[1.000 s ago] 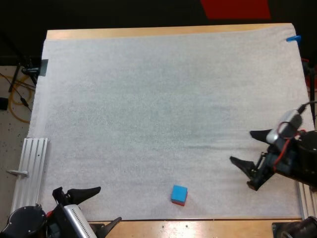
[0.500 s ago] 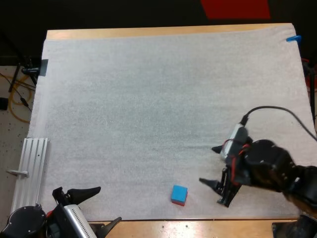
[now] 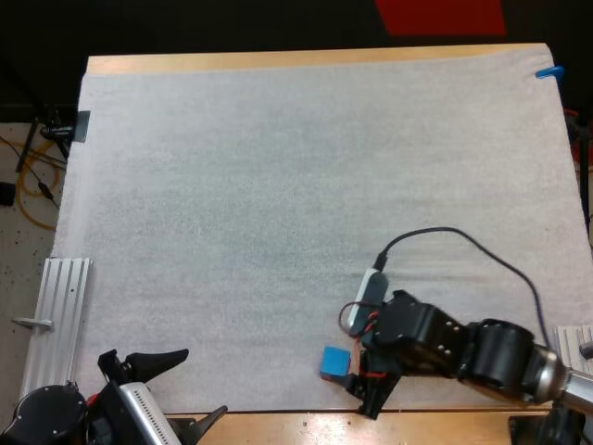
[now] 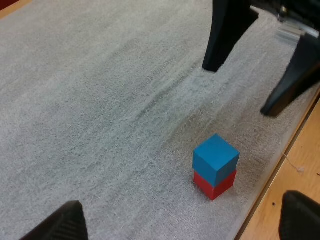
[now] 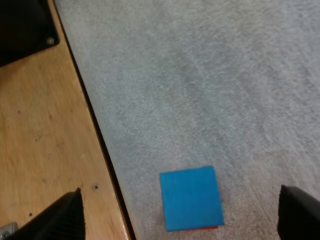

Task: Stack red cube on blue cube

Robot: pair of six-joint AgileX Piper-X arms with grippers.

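A blue cube (image 3: 335, 359) rests on top of a red cube (image 3: 338, 378) near the mat's front edge, right of centre. The left wrist view shows the stack from the side: the blue cube (image 4: 216, 159) above, the red cube (image 4: 215, 185) below. My right gripper (image 3: 359, 364) is open at the stack's right side. From above, the blue cube (image 5: 191, 198) lies between its spread fingers, which stand clear of it, and a thin sliver of the red cube (image 5: 207, 228) peeks out. My left gripper (image 3: 196, 385) is open at the front left corner, holding nothing.
An aluminium rail (image 3: 56, 311) lies along the mat's left edge. The bare wooden table edge (image 5: 45, 130) runs just in front of the stack. The white mat (image 3: 296, 185) stretches far behind the cubes.
My right arm has swung from the table's right edge leftward and toward the front, reaching the cube stack with its fingers still apart. The left arm and the cubes have not moved.
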